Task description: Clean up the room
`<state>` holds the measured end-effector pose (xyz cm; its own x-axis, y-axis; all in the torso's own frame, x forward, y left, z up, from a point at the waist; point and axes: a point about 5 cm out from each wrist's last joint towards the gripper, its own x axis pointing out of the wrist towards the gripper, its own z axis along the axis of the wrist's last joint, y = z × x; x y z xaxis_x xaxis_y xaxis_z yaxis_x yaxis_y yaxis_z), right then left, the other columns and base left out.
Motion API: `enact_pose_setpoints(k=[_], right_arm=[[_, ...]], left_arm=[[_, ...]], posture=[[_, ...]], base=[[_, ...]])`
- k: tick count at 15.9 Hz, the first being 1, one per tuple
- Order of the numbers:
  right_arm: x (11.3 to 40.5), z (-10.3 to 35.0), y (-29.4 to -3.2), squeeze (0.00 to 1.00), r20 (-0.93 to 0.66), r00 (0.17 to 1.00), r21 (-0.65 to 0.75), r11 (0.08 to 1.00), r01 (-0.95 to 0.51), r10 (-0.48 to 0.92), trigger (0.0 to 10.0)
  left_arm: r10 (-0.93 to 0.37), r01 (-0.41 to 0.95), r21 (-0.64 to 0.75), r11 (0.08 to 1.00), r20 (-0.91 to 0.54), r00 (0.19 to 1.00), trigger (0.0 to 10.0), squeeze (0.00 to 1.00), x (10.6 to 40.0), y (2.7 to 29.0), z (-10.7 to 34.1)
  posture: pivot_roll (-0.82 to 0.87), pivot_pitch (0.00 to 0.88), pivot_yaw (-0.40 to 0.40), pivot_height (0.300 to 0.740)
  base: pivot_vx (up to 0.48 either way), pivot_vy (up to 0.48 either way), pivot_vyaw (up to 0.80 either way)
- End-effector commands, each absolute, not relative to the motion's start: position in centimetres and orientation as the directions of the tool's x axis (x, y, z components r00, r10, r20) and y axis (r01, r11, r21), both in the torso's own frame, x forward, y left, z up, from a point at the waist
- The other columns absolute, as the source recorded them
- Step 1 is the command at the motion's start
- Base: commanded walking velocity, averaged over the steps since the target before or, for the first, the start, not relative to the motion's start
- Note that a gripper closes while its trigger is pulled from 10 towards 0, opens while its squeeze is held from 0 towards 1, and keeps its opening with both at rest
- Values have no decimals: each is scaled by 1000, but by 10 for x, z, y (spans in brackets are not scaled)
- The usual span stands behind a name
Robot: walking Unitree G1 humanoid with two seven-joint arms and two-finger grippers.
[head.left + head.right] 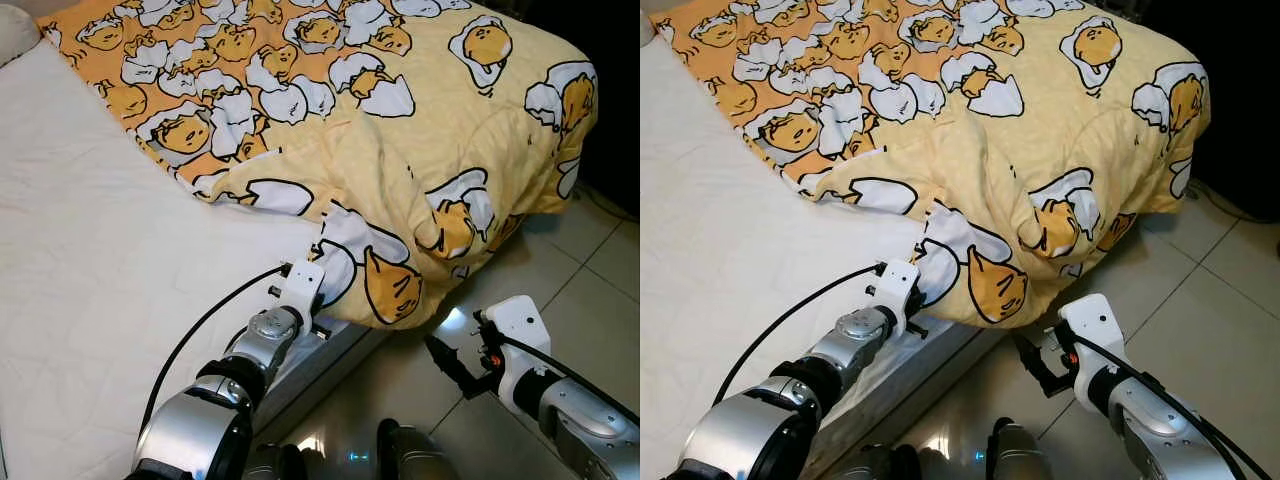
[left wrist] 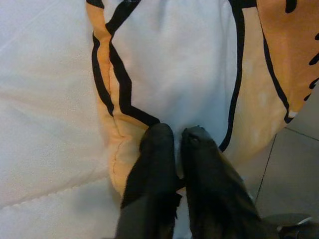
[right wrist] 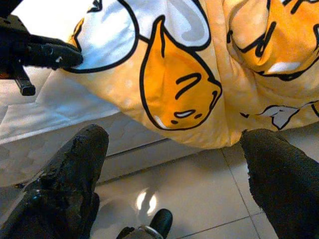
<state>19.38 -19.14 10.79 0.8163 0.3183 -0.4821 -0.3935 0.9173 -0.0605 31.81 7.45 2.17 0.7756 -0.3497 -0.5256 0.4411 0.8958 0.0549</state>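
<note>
White quilted mattress (image 1: 90, 250) fills the near side of this bedroom, pale glossy floor tiles (image 1: 590, 290) run off to the robot's right, and the action sits right at the bed's corner. Left gripper (image 2: 175, 137) is clenched, its two black fingers (image 2: 157, 144) pressed together with a fold of the yellow-and-orange comforter printed with white cartoon eggs (image 1: 400, 130) pinched between them, right at the stitched hem where the fabric meets the mattress. That grip looks chosen for control: holding the edge, not the puffy middle, should let the arm drag or spread the cover across the bare bed, which I judge to be the step in hand. From that pinch point the comforter rises away into a bunched heap over the far corner, and its lower bulge droops past the mattress side toward the floor. Right gripper (image 3: 174, 149) hangs low over the tiles, fingers spread wide and holding nothing, aimed forward and down toward the overhanging bulge just ahead of it but apart from it; I read it as ready to catch that sagging part. Most of the mattress on the robot's left lies uncovered, so the bed-making is far from done.
</note>
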Motion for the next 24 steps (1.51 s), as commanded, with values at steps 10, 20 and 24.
enact_pose_setpoints(k=[10,20,24], right_arm=[[201,110,-199,0,-488,794,-62,894,-445,362,10000],[202,110,-201,0,-488,793,-63,891,-449,365,10000],[202,110,-201,0,-488,793,-63,891,-449,365,10000]], left_arm=[[-604,692,-97,715,-584,542,0,0,286,62,-1],[-663,746,-143,650,-587,465,0,0,275,57,-7],[-663,746,-143,650,-587,465,0,0,275,57,-7]], posture=[[-202,194,130,740],[-196,190,123,740],[-196,190,123,740]], base=[[0,0,0],[0,0,0],[0,0,0]])
